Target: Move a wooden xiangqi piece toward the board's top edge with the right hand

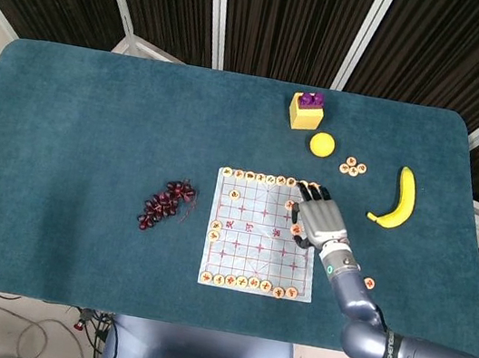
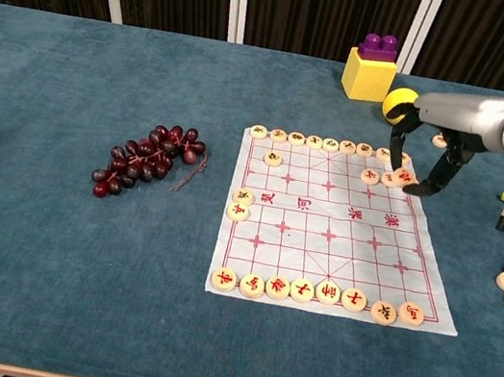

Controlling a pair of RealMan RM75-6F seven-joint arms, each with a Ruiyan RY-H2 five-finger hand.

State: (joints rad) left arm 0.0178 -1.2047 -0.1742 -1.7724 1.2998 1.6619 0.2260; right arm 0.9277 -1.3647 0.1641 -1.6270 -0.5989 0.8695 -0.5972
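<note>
Fingers (image 2: pixel 402 168) pinch xiangqi piece (image 2: pixel 404 179) | visible between right hand's fingers overhead

Your right hand (image 2: pixel 424 150): grey metallic shell, black fingers (image 2: pixel 397 148). Grey rounded forearm (image 2: pixel 498 123), green-lit ring at wrist, thin black cable beneath.

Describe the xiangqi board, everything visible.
The xiangqi board is a thin white sheet, paper or cloth by the look, printed with a red grid and red characters across its middle band. It lies flat on the teal table, slightly skewed in the head view. Round wooden pieces line its far edge and near edge, with a few more at the left side and upper right. The right hand hangs over its far right corner, fingertips above the pieces there.
</note>
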